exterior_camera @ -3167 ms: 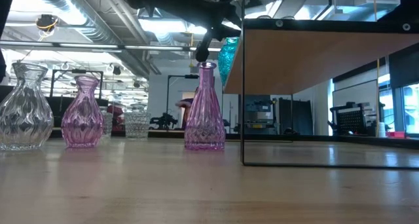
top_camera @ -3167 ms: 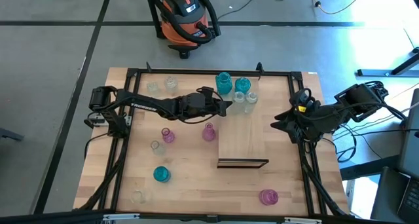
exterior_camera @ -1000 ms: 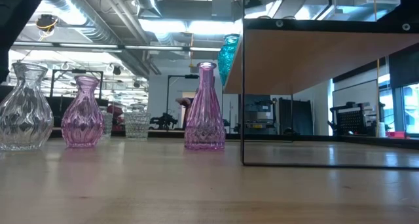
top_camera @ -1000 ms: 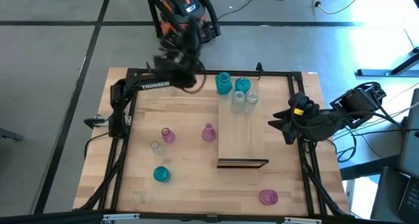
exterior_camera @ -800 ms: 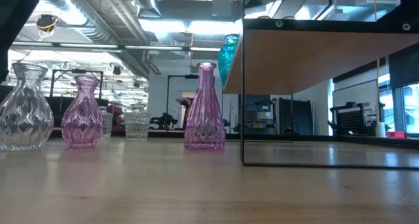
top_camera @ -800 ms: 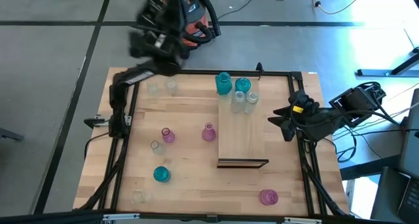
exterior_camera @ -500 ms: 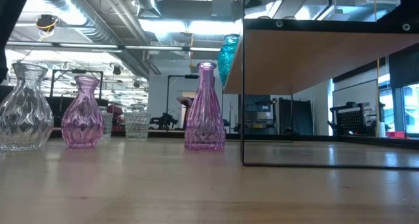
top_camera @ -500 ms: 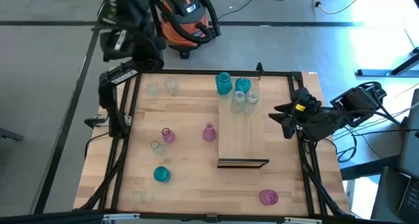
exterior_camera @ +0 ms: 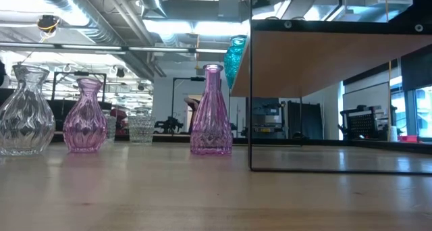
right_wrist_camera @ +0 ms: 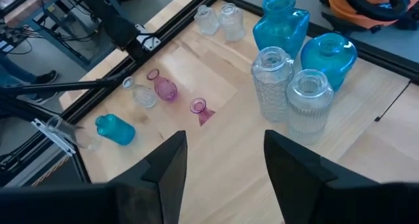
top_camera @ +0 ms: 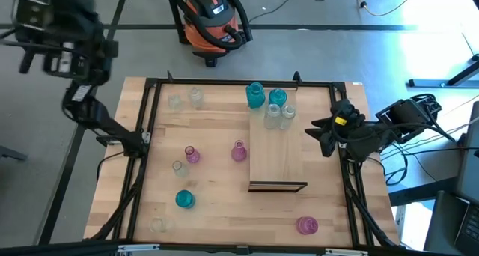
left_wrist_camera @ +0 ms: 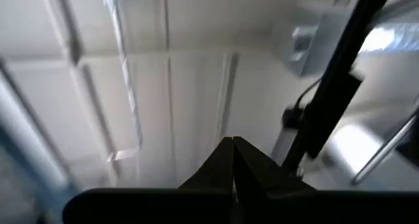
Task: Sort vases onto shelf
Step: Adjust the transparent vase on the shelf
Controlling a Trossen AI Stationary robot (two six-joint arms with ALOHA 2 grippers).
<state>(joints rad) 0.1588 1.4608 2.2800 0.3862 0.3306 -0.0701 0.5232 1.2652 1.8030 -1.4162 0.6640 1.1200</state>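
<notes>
The table point(top_camera: 224, 181) is the largest thing here, a light wooden top in a black frame. On it stands the shelf point(top_camera: 277, 162), a long board raised on a thin dark frame. At its far end four vases are placed: two teal ones point(top_camera: 256, 95) and, in front of them, two clear ones point(top_camera: 272, 115).

I judge that the sorting is about one third done and that I am between two picks. Eight vases wait on the table: two clear ones near the far edge point(top_camera: 195, 97), two pink ones in the middle point(top_camera: 238, 151), a small clear one and a teal one point(top_camera: 184, 199) toward the near left, one pale at the near left corner, and a pink one point(top_camera: 307, 225) near the right.

My left gripper point(left_wrist_camera: 232, 160) is lifted high, off the table's far left corner, fingers pressed together, holding nothing. My right gripper point(right_wrist_camera: 222, 155) waits at the table's right edge, fingers apart and empty, facing the shelf.

For the next move, I think the tall pink vase point(exterior_camera: 211, 111) just beside the shelf is a good choice.

Around us is a grey floor with an orange vacuum cleaner point(top_camera: 213, 20) behind the table.
</notes>
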